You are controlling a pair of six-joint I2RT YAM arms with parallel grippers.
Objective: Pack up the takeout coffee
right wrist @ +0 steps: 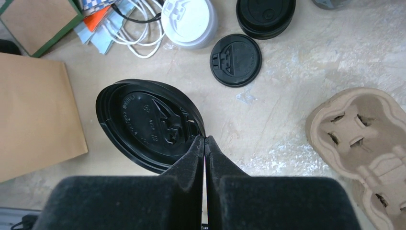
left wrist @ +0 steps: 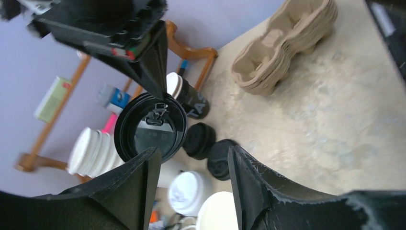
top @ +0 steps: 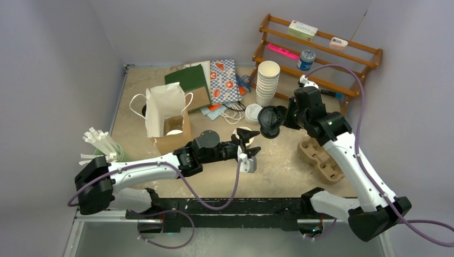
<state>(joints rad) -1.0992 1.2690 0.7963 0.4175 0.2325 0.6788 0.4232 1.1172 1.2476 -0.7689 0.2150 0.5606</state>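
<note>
My right gripper (right wrist: 205, 139) is shut on the rim of a black plastic lid (right wrist: 146, 124) and holds it tilted above the table. It also shows in the top view (top: 271, 121), right of centre. My left gripper (top: 247, 143) sits at the table's middle, its fingers well above a small lidless paper cup (top: 243, 132) with a white inside. The cup's rim shows low between the fingers in the left wrist view (left wrist: 215, 213). The held lid (left wrist: 151, 127) hangs a little beyond that cup. A white-lidded cup (top: 252, 112) stands just behind.
A stack of pulp cup carriers (top: 321, 155) lies at the right. Loose black lids (right wrist: 235, 60) lie near the white-lidded cup (right wrist: 189, 17). A tall stack of white cups (top: 267, 80), paper bags (top: 166, 110), a straw holder (top: 101, 144) and a wooden rack (top: 321, 48) stand around.
</note>
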